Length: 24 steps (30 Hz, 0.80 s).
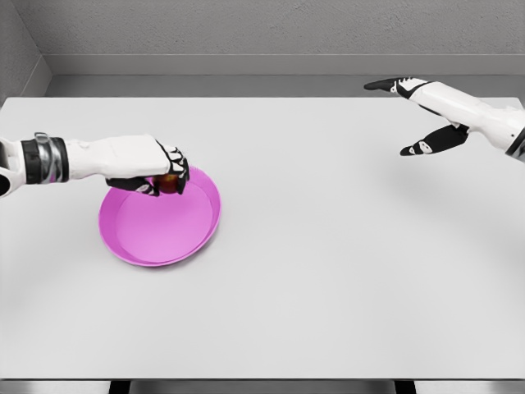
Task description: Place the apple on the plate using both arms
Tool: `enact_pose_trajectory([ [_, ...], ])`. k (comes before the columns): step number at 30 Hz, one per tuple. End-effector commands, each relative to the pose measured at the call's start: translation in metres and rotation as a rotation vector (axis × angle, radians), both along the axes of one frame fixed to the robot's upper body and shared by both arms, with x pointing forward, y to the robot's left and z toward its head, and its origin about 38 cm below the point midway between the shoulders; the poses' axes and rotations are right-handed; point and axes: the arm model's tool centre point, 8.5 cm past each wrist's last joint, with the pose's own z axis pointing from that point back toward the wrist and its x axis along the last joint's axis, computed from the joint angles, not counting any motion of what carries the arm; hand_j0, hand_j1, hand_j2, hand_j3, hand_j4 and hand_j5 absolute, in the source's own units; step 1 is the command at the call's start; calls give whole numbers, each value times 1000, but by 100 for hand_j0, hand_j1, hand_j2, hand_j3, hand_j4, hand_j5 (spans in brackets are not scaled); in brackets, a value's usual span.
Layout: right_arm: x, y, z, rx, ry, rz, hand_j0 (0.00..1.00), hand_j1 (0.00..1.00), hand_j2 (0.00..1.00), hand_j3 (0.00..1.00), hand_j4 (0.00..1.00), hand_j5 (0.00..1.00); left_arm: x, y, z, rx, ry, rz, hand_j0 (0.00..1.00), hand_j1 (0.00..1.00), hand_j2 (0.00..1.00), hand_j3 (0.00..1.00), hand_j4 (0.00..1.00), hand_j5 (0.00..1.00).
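A pink plate (164, 234) lies on the left half of the white table. My left hand (164, 176) hovers over the plate's far rim, fingers curled around a small reddish apple (168, 182) that mostly hides behind them. Only a sliver of the apple shows between the dark fingertips. My right hand (414, 115) is raised at the far right, well away from the plate, with fingers spread and nothing in it.
The white table (328, 271) stretches wide to the right and front of the plate. A grey wall runs behind its far edge.
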Motion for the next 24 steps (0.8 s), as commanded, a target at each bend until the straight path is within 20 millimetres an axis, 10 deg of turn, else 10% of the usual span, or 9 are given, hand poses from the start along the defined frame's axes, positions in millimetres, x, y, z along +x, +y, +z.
enact_pose_trajectory([
  [1, 0, 0, 1, 8, 1, -1, 100, 100, 100, 100, 100, 100, 6, 25, -5, 24, 18, 71, 44, 44, 44, 44, 44, 44],
  [7, 0, 1, 4, 4, -7, 4, 100, 100, 100, 100, 100, 100, 6, 23, -4, -16, 29, 73, 100, 100, 100, 100, 100, 100],
  [14, -1, 5, 13, 1, -30, 19, 100, 100, 100, 100, 100, 100, 7, 24, 1, -65, 40, 83, 100, 100, 100, 100, 100, 100],
  [20, -2, 8, 15, -1, -40, 28, 100, 100, 100, 100, 100, 100, 53, 124, -18, -283, 136, 499, 100, 100, 100, 100, 100, 100],
  [24, -4, 13, 21, -2, -57, 44, 100, 100, 100, 100, 100, 100, 54, 132, -25, -285, 150, 534, 100, 100, 100, 100, 100, 100],
])
